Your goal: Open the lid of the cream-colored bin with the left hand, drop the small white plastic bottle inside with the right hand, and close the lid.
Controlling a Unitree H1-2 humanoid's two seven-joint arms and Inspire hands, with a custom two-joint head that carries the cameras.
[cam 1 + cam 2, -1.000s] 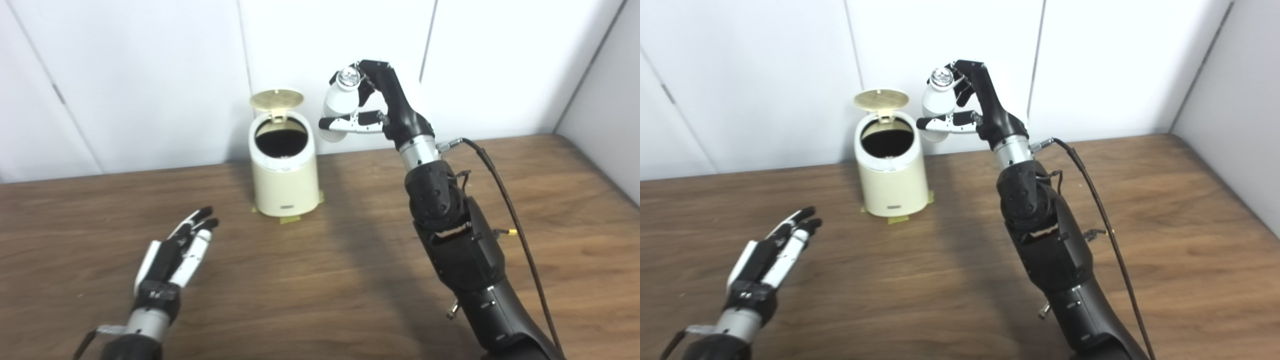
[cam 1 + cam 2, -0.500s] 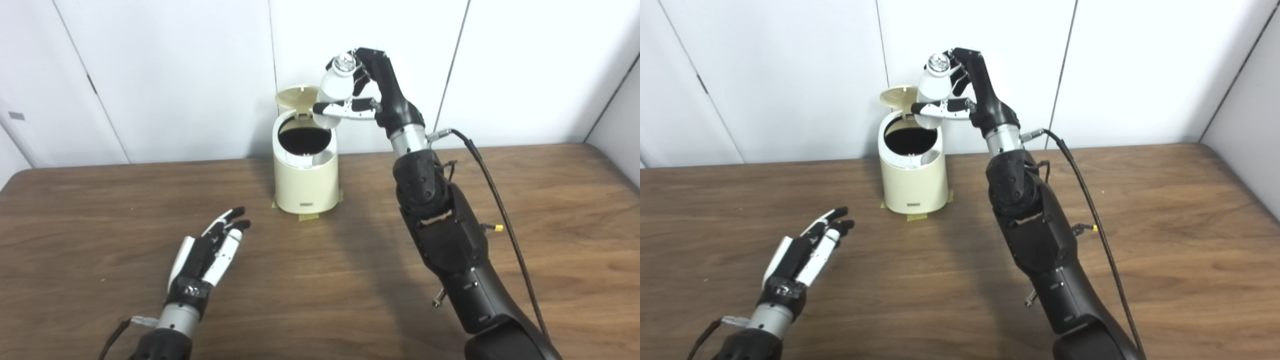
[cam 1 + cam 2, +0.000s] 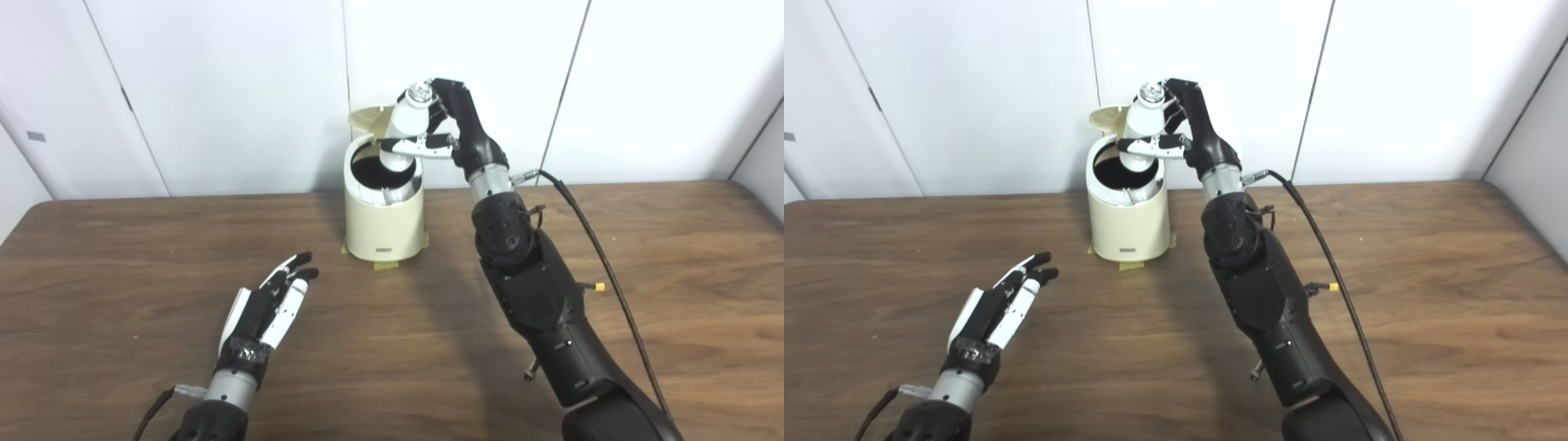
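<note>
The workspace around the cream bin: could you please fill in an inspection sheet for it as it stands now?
Surface: brown wooden table, bare where visible.
Job's things: cream-colored bin stands near the table's far edge, lid raised; tape tabs at its base. Small white plastic bottle is held over the bin's opening, cap uppermost.
Clutter: nothing seen.
Hands: right hand has its fingers closed on the bottle; left hand is open, holding nothing, low over the table in front of the bin.
Cables: black cable runs along the right arm.
Surroundings: white wall panels behind.
</note>
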